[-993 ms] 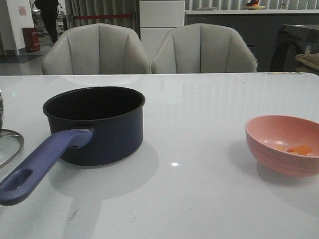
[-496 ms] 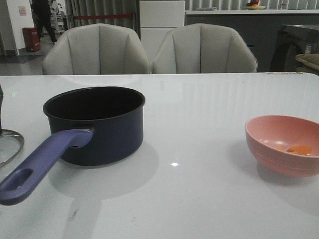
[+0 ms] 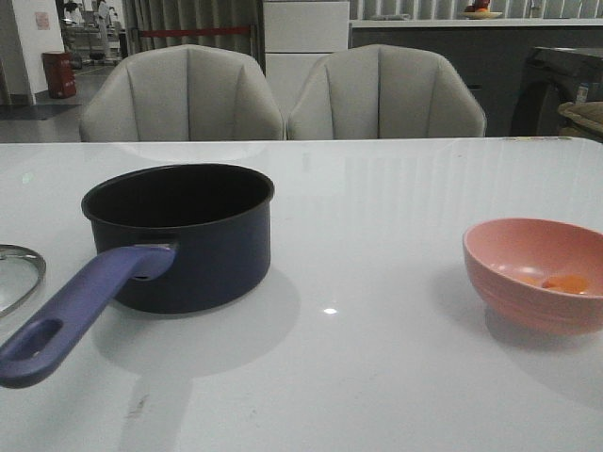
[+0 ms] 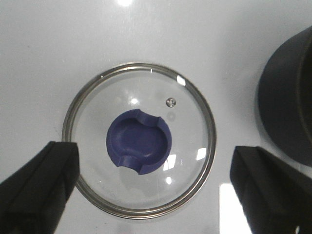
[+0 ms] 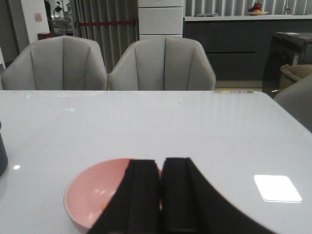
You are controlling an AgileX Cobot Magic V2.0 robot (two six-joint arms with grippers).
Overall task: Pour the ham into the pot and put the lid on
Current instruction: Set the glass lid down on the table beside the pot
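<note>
The dark navy pot [image 3: 179, 235] stands left of centre on the white table, its purple-blue handle [image 3: 75, 306] pointing to the front left. The glass lid [image 3: 17, 278] lies flat at the table's far left. In the left wrist view my left gripper [image 4: 153, 151] is open wide above the lid [image 4: 92, 122], with its purple-blue knob [image 4: 139, 142] between the fingers. The ham [image 3: 566, 282] lies inside the pink bowl [image 3: 528, 282] at the right. My right gripper [image 5: 161, 163] is shut and empty, just in front of the bowl [image 5: 92, 195].
Two grey chairs [image 3: 283, 94] stand behind the table's far edge. The pot's wall [image 4: 287, 107] is close beside the lid in the left wrist view. Neither arm shows in the front view.
The dark part of my left gripper seen at the far left edge above the lid has gone from the front view. The pot, lid and bowl have not moved.
</note>
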